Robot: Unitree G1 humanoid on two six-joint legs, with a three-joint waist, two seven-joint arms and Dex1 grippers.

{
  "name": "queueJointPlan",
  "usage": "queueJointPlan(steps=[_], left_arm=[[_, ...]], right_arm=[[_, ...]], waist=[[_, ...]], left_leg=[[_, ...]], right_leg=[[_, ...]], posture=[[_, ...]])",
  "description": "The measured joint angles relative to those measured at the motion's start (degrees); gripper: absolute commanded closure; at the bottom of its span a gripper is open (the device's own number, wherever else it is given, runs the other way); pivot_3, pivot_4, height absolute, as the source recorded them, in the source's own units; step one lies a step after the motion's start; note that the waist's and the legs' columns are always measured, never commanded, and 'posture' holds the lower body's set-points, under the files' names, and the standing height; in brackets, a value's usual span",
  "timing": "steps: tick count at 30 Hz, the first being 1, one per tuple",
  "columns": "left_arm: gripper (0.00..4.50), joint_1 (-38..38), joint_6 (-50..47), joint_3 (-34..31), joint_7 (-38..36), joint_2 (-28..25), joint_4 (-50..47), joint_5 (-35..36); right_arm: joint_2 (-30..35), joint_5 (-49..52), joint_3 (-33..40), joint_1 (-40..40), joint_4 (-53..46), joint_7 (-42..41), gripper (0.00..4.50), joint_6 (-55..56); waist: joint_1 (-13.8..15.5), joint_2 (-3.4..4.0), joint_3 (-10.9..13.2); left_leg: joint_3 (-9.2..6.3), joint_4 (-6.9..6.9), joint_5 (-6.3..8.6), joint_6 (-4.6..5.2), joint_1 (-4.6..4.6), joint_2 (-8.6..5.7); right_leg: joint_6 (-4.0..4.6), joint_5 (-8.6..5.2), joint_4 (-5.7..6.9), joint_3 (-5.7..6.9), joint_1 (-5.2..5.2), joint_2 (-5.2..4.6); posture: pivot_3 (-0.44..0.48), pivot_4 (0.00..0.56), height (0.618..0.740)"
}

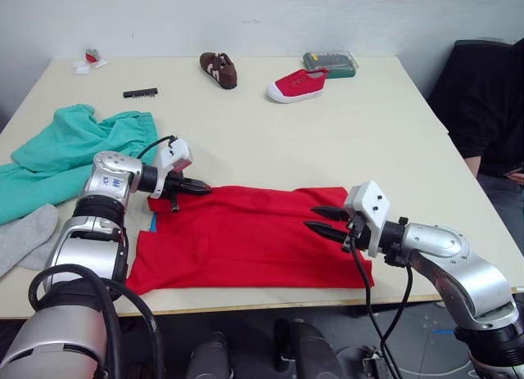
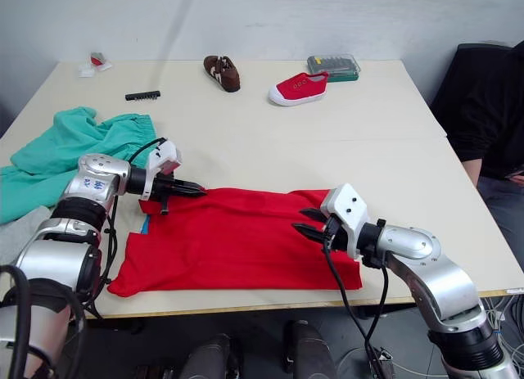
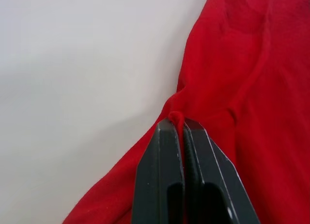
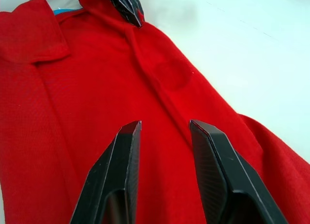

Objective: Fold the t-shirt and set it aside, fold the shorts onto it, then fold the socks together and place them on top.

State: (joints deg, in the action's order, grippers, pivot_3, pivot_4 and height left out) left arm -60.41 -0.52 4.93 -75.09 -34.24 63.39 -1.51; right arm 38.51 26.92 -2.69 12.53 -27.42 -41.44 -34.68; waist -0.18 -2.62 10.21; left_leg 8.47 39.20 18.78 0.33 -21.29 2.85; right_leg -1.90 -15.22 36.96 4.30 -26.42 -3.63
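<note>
1. Pinching the t-shirt (image 1: pixel 246 236): left claw (image 1: pixel 195 189) is closed on a small ridge of red cloth at the far edge of the shirt, near its left end; the left wrist view shows the fold squeezed between the black fingers.
2. Right claw (image 1: pixel 323 218) is spread open, holding nothing, low over the shirt's right end; contact with the cloth is unclear.
3. T-shirt lies mostly flat along the near edge of the tabletop (image 1: pixel 344 142). Thin matte knit, limp and light; likely to drape and bunch, not slide. Best holds look like hem or seam edges at both ends, lifted together.
4. Left of the shirt: socks (image 1: pixel 20 236), grey soft knit, at the tabletop's left edge; shorts (image 1: pixel 74 146), teal, crumpled, just beyond them.
5. Far past the shirt: red canvas shoe (image 1: pixel 296 85) with white sole, brown shoe (image 1: pixel 219 69), plastic bit case (image 1: pixel 330 63), black bit strip (image 1: pixel 140 92).
</note>
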Motion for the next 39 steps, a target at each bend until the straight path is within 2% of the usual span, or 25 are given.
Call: queueJointPlan(steps=[6, 11, 24, 27, 29, 39], left_arm=[[4.49, 1.30, -0.79, -1.11, -1.31, -0.78, -3.02, 1.16], [3.18, 2.39, -2.20, -0.93, -0.89, -0.72, -3.81, 1.13], [3.18, 2.43, -3.02, -0.19, -1.38, -0.99, -4.47, 1.20], [3.80, 2.42, -3.39, -0.50, -1.49, -1.64, -4.85, 1.33], [4.44, 2.42, -3.51, -0.56, -1.74, -2.05, -5.35, 1.35], [4.47, 3.24, -4.04, -0.61, -2.87, -2.12, -7.74, 2.48]], right_arm=[[0.00, -0.48, -0.08, 0.11, 0.01, -0.09, 2.92, 0.03], [-0.85, -0.48, -0.20, 1.38, 0.03, -0.13, 2.92, 0.00], [-0.99, -0.39, -0.12, 1.70, 0.03, 0.01, 2.92, -0.55], [-1.00, -0.40, -0.12, 1.70, 0.03, 0.06, 2.92, -0.56], [-1.00, -0.41, -0.12, 1.70, 0.03, 0.09, 2.92, -0.56], [-1.06, -0.46, -0.12, 1.69, 0.04, 0.12, 2.92, -0.55]], waist=[[-0.03, 0.00, 0.00], [-0.01, 0.00, 0.00], [-0.02, 0.00, 0.00], [-0.04, 0.00, 0.00], [-0.02, 0.00, 0.00], [-0.06, 0.00, 0.00]], left_leg=[[0.01, 0.00, 0.00, 0.00, 0.02, -0.01], [0.01, 0.00, 0.00, -0.01, 0.01, -0.01], [0.01, 0.00, 0.00, -0.01, 0.01, 0.00], [0.01, 0.00, 0.00, -0.01, 0.01, 0.00], [0.01, 0.00, 0.00, -0.01, 0.01, 0.00], [0.01, 0.00, -0.01, -0.01, 0.02, 0.00]], right_leg=[[0.00, 0.00, 0.01, 0.00, 0.00, 0.01], [0.00, 0.00, 0.02, 0.00, 0.00, 0.02], [0.00, 0.00, 0.01, 0.00, 0.01, 0.02], [0.00, 0.00, 0.01, 0.00, 0.00, 0.02], [0.00, 0.00, 0.01, 0.00, 0.00, 0.02], [0.00, 0.00, 0.01, -0.01, 0.00, 0.02]], posture=[[0.000, 0.150, 0.740], [0.000, 0.150, 0.740], [0.000, 0.150, 0.740], [0.000, 0.150, 0.740], [0.000, 0.150, 0.740], [0.000, 0.150, 0.740]])
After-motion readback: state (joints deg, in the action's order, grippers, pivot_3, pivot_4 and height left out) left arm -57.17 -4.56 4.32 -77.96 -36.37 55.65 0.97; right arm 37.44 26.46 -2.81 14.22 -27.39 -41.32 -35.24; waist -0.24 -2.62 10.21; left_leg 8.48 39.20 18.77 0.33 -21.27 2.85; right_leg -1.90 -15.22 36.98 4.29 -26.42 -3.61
